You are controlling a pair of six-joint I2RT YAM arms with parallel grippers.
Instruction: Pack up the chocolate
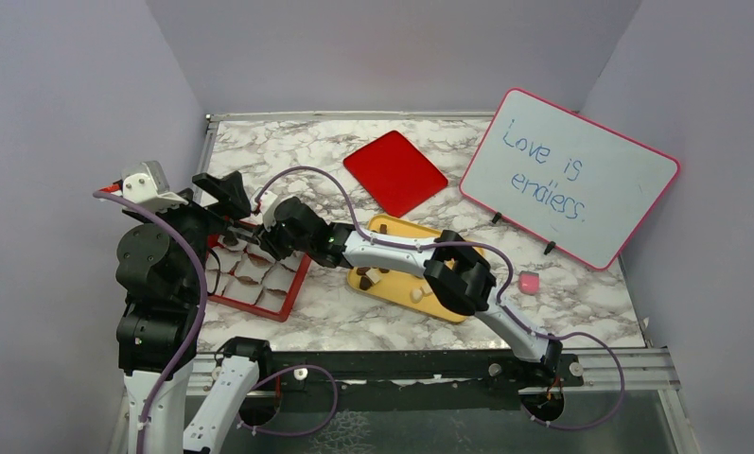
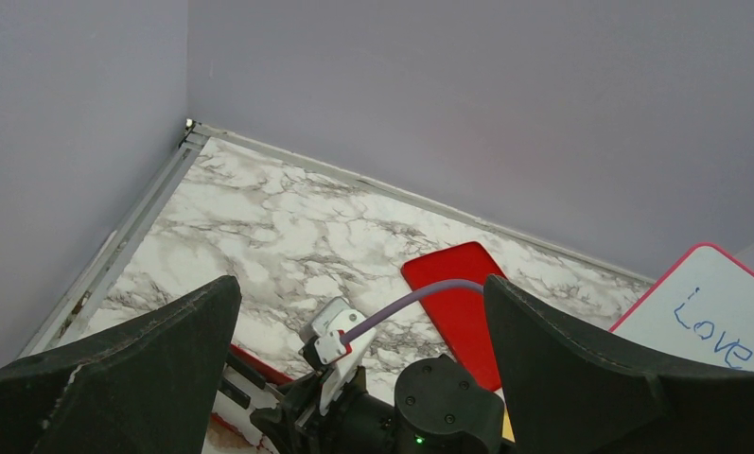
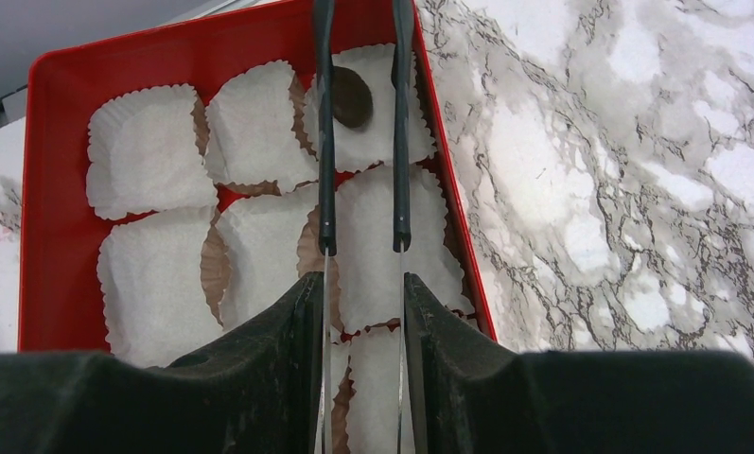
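Note:
My right gripper [image 3: 359, 284] is shut on thin metal tongs [image 3: 325, 142] with black tips. The tongs reach into the red box [image 3: 51, 142] of white paper cups. A dark brown oval chocolate [image 3: 351, 96] lies in the far left cup between the slightly spread tong blades, against the left one. In the top view the right gripper [image 1: 271, 230] is over the box [image 1: 292, 295]. More chocolates [image 1: 366, 278] lie on the yellow plate [image 1: 448, 309]. My left gripper [image 2: 359, 288] is wide open and empty, raised above the box's far left corner [image 1: 223, 192].
The red lid [image 1: 394, 172] lies flat at the back. A whiteboard [image 1: 571, 175] with writing leans at the back right. A small pink object [image 1: 529, 282] sits right of the plate. Grey walls close in the left, back and right sides.

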